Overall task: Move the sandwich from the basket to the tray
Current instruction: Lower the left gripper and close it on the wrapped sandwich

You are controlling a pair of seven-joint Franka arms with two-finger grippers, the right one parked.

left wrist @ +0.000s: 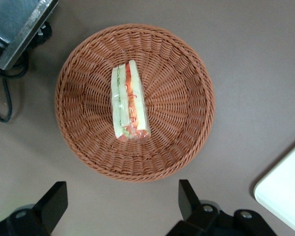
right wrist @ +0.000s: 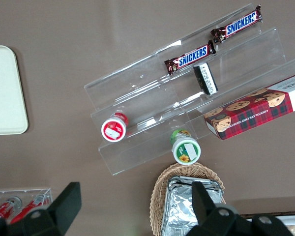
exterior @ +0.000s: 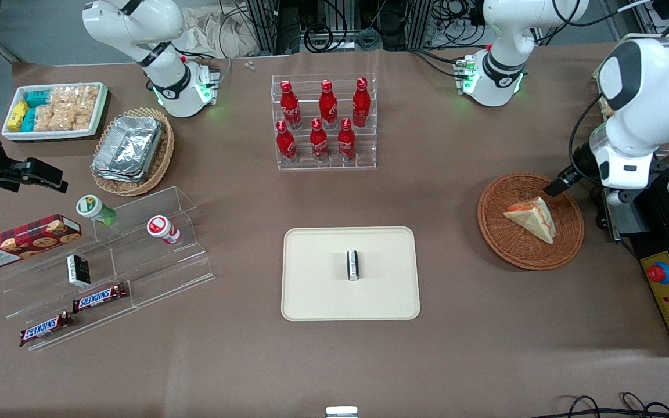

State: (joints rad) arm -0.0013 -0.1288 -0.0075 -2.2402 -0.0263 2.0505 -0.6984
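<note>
Now we hang our hand (left wrist: pixel 119 209) above the basket (left wrist: pixel 83 64), at its edge farther from the front camera, with nothing in it. The two fingers (left wrist: pixel 53 202) stand wide apart, released, and the wrist camera looks straight down between them.

The sandwich (left wrist: pixel 129 102) sits in the basket on the brown table (exterior: pixel 456 360), toward the working arm's end. It stands upright with the cut edge turned up, so the red-orange and green filling faces our wrist camera. In our judgement that helps: the long bread faces run roughly crosswise to the line between our fingers, so we will likely close without turning the wrist, and squeeze bread rather than filling.

The tray (exterior: pixel 311 302) lies mid-table, well apart from the basket, toward the parked arm. A small black-and-white bar (exterior: pixel 353 265) stands at its centre, so we judge the sandwich should land on the bare part beside it.

We read this as the approach: no grasp yet, the whole carry not yet done. The wedge looks soft and wrapped in clear film, so a gentle close seems wise; too hard a squeeze could crush it, too shallow a one could let it slip.
</note>
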